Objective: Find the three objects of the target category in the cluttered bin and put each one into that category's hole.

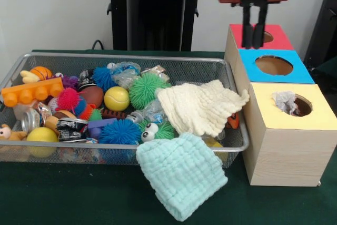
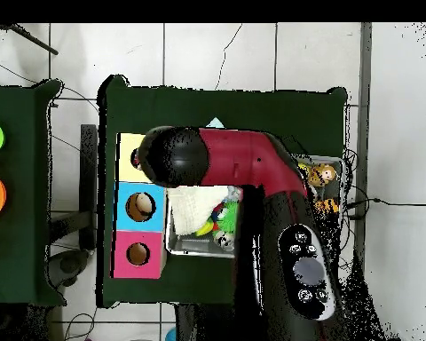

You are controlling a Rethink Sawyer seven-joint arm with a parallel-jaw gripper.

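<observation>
Nearest my front camera, a pale mint cloth (image 1: 181, 175) hangs over the front rim of the wire bin (image 1: 231, 85) and spreads onto the green table (image 1: 63, 198). Behind it, a cream cloth (image 1: 200, 106) lies inside the bin at its right end, with one corner draped against the wooden box (image 1: 287, 154).

I note the bin is crowded. I see spiky rubber balls in green (image 1: 149, 89), blue (image 1: 121, 131) and pink (image 1: 68, 98), a yellow ball (image 1: 116, 98), an orange toy brick (image 1: 32, 91) along the left side, a pair of googly eyes (image 1: 149, 130) near the front, and crumpled clear wrappers. I cannot tell from these views which items belong to the target category.

The box stands just beside the bin's right end and has three holes in a row. The yellow panel (image 1: 292, 114) is closest to the camera, and something crumpled and grey sits in its hole. The blue panel (image 1: 274, 67) is in the middle, and the red panel (image 1: 260, 35) is farthest.

The gripper (image 1: 253, 38) hangs from the red arm high over the yellow panel's bin-side edge. Its two dark fingers (image 1: 247, 27) stand parallel and closed together, and I see nothing held. In the overhead view the arm (image 2: 243, 160) covers most of the bin.
</observation>
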